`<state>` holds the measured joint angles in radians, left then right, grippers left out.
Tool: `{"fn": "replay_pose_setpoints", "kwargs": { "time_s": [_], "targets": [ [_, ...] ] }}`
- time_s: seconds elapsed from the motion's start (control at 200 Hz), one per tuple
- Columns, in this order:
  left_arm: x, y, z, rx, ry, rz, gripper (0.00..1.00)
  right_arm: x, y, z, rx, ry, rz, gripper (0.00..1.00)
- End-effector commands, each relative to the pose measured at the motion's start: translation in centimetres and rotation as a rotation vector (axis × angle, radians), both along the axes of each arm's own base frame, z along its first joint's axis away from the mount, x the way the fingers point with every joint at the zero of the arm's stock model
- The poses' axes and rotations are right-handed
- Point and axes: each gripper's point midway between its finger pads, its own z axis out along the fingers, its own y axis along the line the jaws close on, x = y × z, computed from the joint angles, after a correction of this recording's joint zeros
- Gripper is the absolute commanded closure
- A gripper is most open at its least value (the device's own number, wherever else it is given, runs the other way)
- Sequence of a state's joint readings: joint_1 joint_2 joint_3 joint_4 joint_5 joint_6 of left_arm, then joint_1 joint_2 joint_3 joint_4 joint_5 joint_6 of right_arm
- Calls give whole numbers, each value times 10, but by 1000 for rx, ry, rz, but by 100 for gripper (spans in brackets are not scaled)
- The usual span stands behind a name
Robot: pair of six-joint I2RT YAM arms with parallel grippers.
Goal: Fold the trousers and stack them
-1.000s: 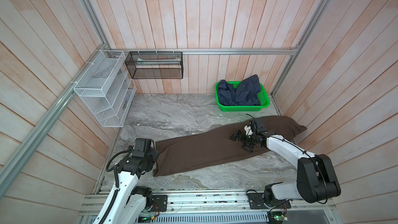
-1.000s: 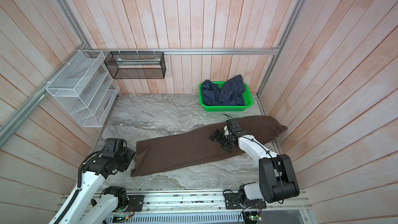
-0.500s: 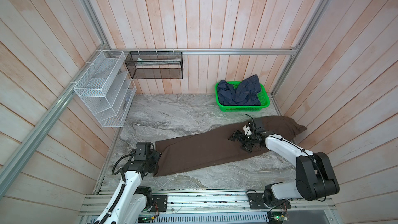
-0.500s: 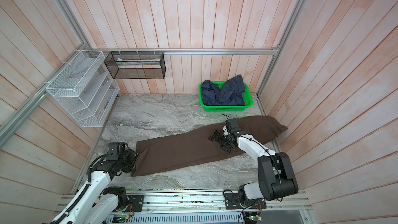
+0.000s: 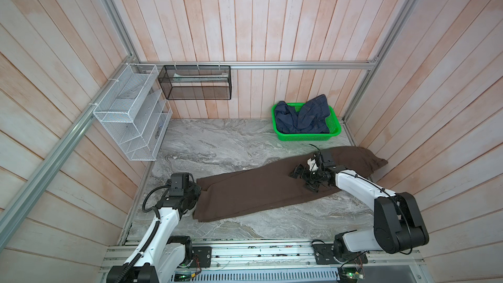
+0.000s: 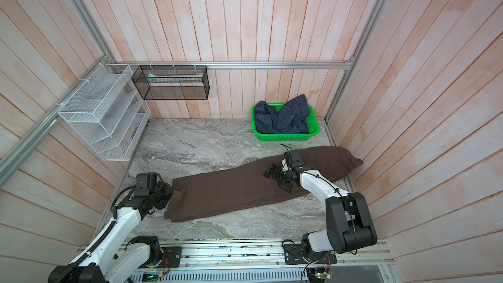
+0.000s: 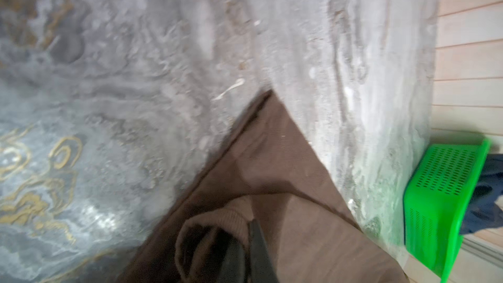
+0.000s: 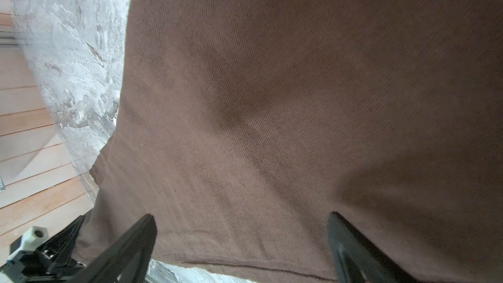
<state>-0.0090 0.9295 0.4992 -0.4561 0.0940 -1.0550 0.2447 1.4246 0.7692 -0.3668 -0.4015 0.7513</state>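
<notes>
The dark brown trousers (image 5: 261, 191) (image 6: 234, 191) lie flat and slanted across the marble table in both top views, leg ends near left, wider end far right. My left gripper (image 5: 196, 196) (image 6: 168, 196) sits at the leg ends. In the left wrist view it (image 7: 251, 225) is shut on a bunched fold of the trousers (image 7: 275, 145). My right gripper (image 5: 303, 179) (image 6: 276, 180) hovers low over the right part of the trousers, open. The right wrist view shows its fingers spread wide (image 8: 241, 216) over flat brown cloth (image 8: 272, 91), with nothing between them.
A green basket (image 5: 304, 136) (image 6: 285, 136) (image 7: 441, 200) holding a navy denim garment (image 5: 302, 117) stands at the back right. A white wire rack (image 5: 130, 115) and a black mesh basket (image 5: 194, 83) hang on the walls. Wooden walls close in on both sides.
My left gripper has dropped onto the leg ends of the trousers and shut on them. The right gripper has stayed open in nearly the same place.
</notes>
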Motion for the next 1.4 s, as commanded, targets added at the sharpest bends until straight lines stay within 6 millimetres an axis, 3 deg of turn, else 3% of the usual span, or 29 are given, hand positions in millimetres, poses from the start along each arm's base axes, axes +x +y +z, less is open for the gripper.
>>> {"fn": "replay_pose_setpoints", "kwargs": {
  "time_s": [0.0,0.21,0.335,0.375,0.465,0.57,0.685,0.82,1.01,1.2,1.275,1.395],
  "targets": [
    [17,9,32,114,-88,-59,100,2,0,1,-11,-18,10,2],
    [20,-16,51,107,-155,-245,100,3,1,-2,-18,-12,14,2],
    [8,0,42,161,-93,-192,94,4,2,-2,-19,-14,17,2],
    [4,8,35,166,-61,-154,87,4,2,-2,-20,-13,17,2],
    [-5,24,20,191,29,-82,54,4,5,-1,-20,-13,24,2],
    [-9,32,15,216,91,-47,41,3,7,1,-24,-17,30,2],
    [-9,32,30,222,73,-53,41,2,5,1,-31,-17,29,2],
    [-1,2,48,118,-49,-156,50,3,5,0,-35,-19,27,2],
    [2,-42,3,-64,-17,-273,54,11,6,-1,-47,-21,33,2],
    [-1,-41,-40,-70,96,-261,49,16,5,-1,-72,-29,47,2],
    [-3,-42,-45,-77,116,-268,43,16,3,-1,-83,-29,50,2],
    [-4,-51,-46,-110,111,-296,44,17,2,-1,-87,-32,48,2]
  ]
}}
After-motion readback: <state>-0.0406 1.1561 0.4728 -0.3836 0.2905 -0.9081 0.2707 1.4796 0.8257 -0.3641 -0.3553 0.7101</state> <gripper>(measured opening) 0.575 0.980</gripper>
